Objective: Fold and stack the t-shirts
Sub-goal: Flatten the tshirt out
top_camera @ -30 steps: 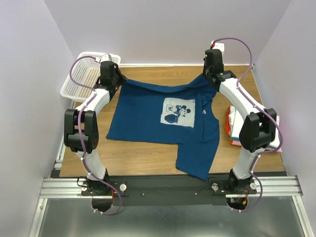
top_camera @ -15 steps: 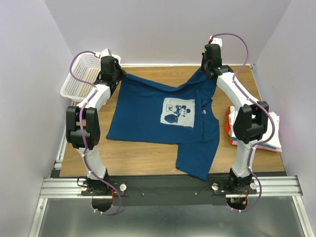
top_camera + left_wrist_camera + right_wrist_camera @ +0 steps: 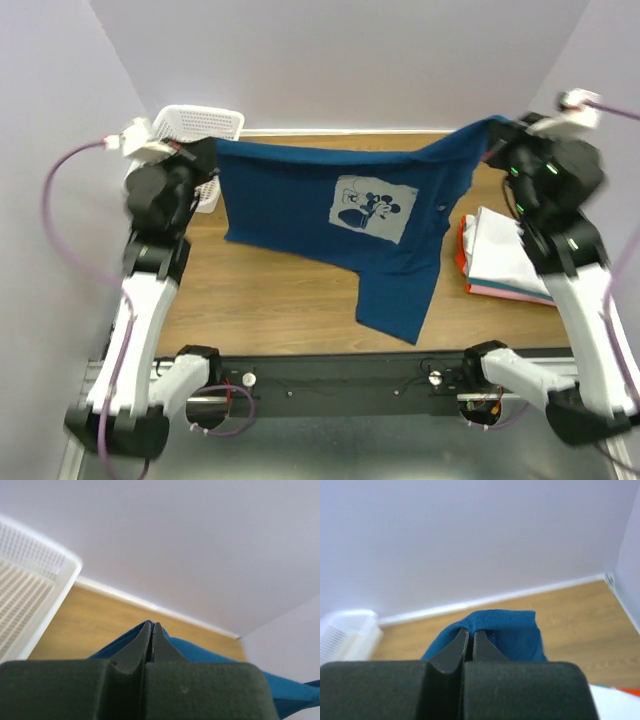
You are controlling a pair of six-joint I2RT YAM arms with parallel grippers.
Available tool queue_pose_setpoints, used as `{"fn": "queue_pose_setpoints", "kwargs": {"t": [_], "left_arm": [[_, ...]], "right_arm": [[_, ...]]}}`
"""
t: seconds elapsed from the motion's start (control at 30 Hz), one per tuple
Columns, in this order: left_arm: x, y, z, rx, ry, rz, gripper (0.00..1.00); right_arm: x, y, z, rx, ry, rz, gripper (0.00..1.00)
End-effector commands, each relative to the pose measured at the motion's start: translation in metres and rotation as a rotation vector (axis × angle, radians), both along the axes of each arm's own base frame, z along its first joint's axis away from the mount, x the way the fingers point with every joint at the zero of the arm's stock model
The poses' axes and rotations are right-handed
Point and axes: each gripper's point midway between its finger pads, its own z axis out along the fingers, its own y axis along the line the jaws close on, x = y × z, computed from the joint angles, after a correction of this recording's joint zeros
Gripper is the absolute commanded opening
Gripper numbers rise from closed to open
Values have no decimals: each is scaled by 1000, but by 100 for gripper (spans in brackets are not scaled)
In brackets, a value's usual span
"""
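No readable writing anywhere, tee (image 3: 290,210) included.

A white mesh basket (image 3: 205,121) sits at the far-left corner of the wooden table (image 3: 270,300).

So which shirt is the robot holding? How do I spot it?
Look at the wooden table. Over it hangs a dark blue t-shirt, pinched by the left gripper and right gripper. Only it has a white Mickey Mouse square; the folded tees lie at the right.
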Motion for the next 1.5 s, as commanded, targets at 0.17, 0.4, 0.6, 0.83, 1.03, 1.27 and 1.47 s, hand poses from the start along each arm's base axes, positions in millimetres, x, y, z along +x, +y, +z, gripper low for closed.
{"fn": "queue_pose_setpoints", "kwargs": {"t": [0.17,0.4,0.6,0.83,1.03,1.27,1.47], "left_arm": [[-175,-10,154,-10,-448,-164,0],[-279,-9,223,11,-685,-223,0],[-309,0,240,8,-726,-194,0],[-253,17,210,-35,-558,-66,0],[-134,26,121,-54,-239,65,0],[-50,8,-25,-54,1,30,0],[-7,-3,-136,-15,201,3,0]], "right_arm": [[-158,5,123,130,-369,272,1],[-237,12,195,107,-578,431,1],[-267,13,229,77,-668,480,1],[-214,7,212,68,-574,364,1],[-116,12,149,45,-344,251,1],[-13,19,8,-13,-12,136,1],[34,30,-123,-10,240,104,1]]}}
